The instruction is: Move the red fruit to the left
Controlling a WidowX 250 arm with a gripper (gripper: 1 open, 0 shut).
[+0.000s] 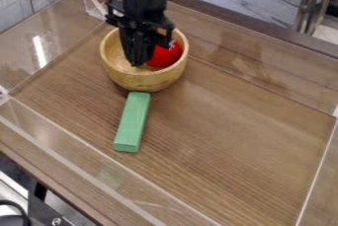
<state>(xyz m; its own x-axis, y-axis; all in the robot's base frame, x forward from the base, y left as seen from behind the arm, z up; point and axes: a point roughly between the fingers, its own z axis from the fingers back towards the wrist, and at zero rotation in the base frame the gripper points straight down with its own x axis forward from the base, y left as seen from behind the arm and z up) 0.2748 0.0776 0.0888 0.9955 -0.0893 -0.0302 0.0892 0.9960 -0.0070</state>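
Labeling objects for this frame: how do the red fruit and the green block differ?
The red fruit is rounded; the green block is long and rectangular. The fruit sits in the wooden bowl, partly hidden by the claw; the block lies outside it on the table, in full view. The block is also clearly the longer of the two.

- We see the red fruit [164,53], small, glossy and rounded.
- It lies inside the wooden bowl [126,76], toward its right side, in the upper middle of the frame.
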